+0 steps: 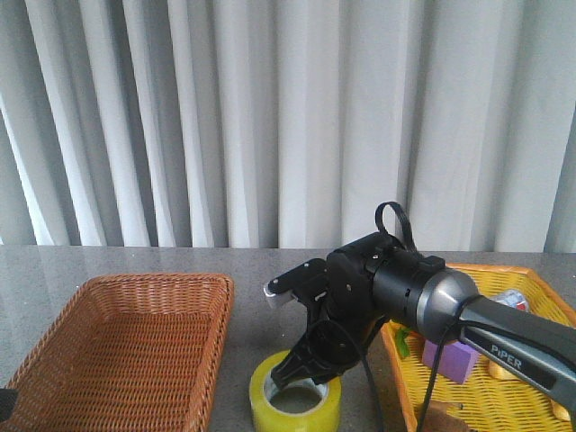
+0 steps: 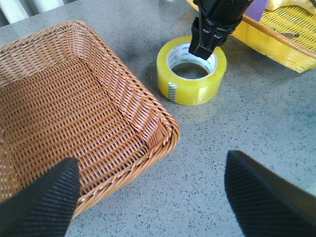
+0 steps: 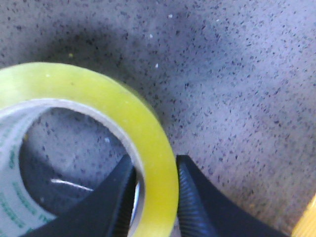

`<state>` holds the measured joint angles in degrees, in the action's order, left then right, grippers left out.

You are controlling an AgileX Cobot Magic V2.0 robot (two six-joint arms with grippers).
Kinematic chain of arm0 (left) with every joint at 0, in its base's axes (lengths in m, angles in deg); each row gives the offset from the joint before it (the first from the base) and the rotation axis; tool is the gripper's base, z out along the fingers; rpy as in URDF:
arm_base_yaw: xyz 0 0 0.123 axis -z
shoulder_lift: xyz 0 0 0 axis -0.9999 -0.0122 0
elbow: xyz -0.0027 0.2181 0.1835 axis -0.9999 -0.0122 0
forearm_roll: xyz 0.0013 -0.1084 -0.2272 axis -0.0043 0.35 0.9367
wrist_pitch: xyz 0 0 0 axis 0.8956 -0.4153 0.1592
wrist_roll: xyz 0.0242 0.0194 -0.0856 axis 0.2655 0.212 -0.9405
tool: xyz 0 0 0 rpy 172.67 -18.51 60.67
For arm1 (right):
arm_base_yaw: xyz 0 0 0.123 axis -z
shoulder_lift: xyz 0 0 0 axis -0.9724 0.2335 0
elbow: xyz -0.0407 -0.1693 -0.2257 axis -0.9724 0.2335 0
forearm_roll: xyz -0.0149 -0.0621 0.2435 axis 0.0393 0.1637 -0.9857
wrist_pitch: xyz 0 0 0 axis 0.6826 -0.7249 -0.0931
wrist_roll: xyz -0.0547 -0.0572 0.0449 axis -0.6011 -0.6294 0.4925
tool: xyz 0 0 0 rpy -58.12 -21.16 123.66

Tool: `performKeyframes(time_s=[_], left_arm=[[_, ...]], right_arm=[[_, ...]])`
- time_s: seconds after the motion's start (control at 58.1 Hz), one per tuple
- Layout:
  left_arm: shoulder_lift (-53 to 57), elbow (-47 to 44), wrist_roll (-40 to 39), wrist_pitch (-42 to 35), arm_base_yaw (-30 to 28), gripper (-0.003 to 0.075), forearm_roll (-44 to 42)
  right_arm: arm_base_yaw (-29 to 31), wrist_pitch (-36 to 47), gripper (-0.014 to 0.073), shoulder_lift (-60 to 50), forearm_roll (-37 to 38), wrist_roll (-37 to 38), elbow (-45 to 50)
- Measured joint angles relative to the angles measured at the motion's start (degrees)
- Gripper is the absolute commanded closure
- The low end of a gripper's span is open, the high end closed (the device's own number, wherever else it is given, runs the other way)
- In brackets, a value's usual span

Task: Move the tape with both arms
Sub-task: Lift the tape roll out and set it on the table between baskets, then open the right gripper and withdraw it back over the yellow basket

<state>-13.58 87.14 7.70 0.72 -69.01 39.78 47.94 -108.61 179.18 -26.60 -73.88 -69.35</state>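
Note:
The tape (image 1: 295, 405) is a yellow-green roll with a white printed core, lying flat on the grey table between the two baskets. It also shows in the left wrist view (image 2: 193, 93) and the right wrist view (image 3: 98, 96). My right gripper (image 1: 301, 371) reaches down onto the roll, one finger inside the core and one outside, opening around the roll's wall (image 3: 156, 165). My left gripper (image 2: 150, 163) is open and empty, above the table by the near corner of the brown basket, well short of the tape.
A brown wicker basket (image 1: 126, 351) stands left of the tape (image 2: 59, 113). A yellow plastic basket (image 1: 531, 279) with a purple block (image 1: 454, 360) and other items stands at the right. A white curtain hangs behind the table.

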Motion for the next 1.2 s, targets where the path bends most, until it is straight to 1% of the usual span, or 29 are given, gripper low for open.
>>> performKeyframes(time_s=[0.069, 0.172, 0.327, 0.396, 0.499, 0.775, 0.878, 1.05, 1.205], left_arm=[[0.0, 0.0, 0.0, 0.0, 0.0, 0.015, 0.0], [0.0, 0.0, 0.0, 0.0, 0.0, 0.015, 0.0], [0.0, 0.0, 0.0, 0.1, 0.0, 0.015, 0.0], [0.0, 0.0, 0.0, 0.1, 0.0, 0.015, 0.0], [0.0, 0.0, 0.0, 0.1, 0.0, 0.015, 0.0], [0.0, 0.0, 0.0, 0.1, 0.0, 0.015, 0.0], [0.0, 0.0, 0.0, 0.1, 0.0, 0.015, 0.0], [0.0, 0.0, 0.0, 0.1, 0.0, 0.015, 0.0], [0.0, 0.0, 0.0, 0.1, 0.0, 0.015, 0.0]], right_arm=[[0.0, 0.5, 0.0216, -0.5, -0.2, 0.2, -0.6], [0.0, 0.5, 0.0168, -2.9, -0.6, 0.2, -1.0], [0.0, -1.3, 0.0166, -9.4, -0.8, 0.2, -0.7], [0.0, -1.3, 0.017, -13.4, -0.8, 0.2, 1.3], [0.0, 1.1, 0.0178, -20.5, -0.8, 0.2, 8.3], [0.1, 10.3, 0.018, -39.3, -0.8, 1.8, 32.2], [1.8, 13.3, 0.018, -46.3, -2.1, 3.1, 40.3], [6.2, 15.3, 0.018, -57.3, -5.1, 3.1, 51.1], [6.6, 15.6, 0.018, -66.9, -7.0, 3.0, 59.8]])
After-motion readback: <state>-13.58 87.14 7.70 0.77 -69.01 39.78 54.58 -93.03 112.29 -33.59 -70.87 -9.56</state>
